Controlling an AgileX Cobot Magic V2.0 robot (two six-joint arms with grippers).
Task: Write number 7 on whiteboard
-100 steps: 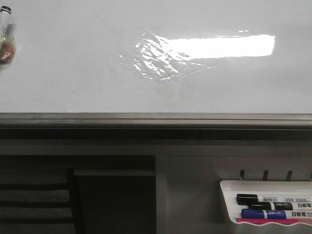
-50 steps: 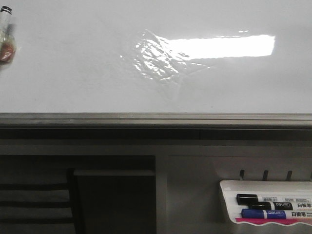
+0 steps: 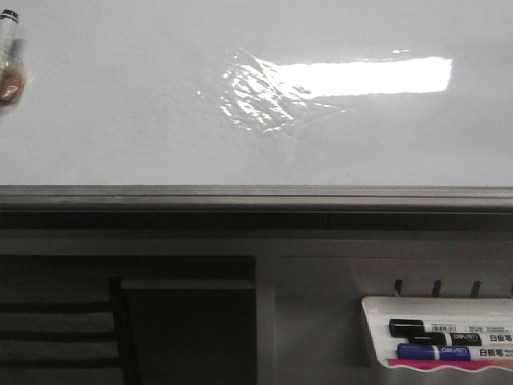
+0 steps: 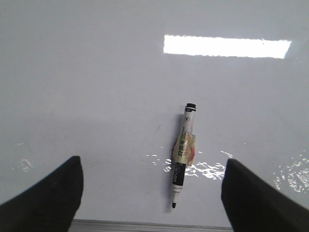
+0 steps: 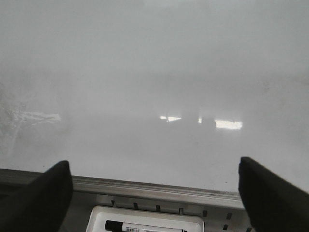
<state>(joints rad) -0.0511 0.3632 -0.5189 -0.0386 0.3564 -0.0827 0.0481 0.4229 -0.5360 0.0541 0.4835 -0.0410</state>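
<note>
Blank whiteboard [image 4: 96, 72] faces left gripper [image 4: 152, 193], jaws spread before marker [image 4: 181, 157].

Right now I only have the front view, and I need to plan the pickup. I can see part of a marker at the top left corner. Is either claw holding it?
Observer: No. The left claw is open. The marker lies on the whiteboard ahead of it, with neither finger touching it.
Operator: Is the marker capped?
Observer: Not at the writing end. Its bare tip points toward the grey edge of the board.
Operator: And the right claw?
Observer: The right claw is also open and holds nothing.
</note>
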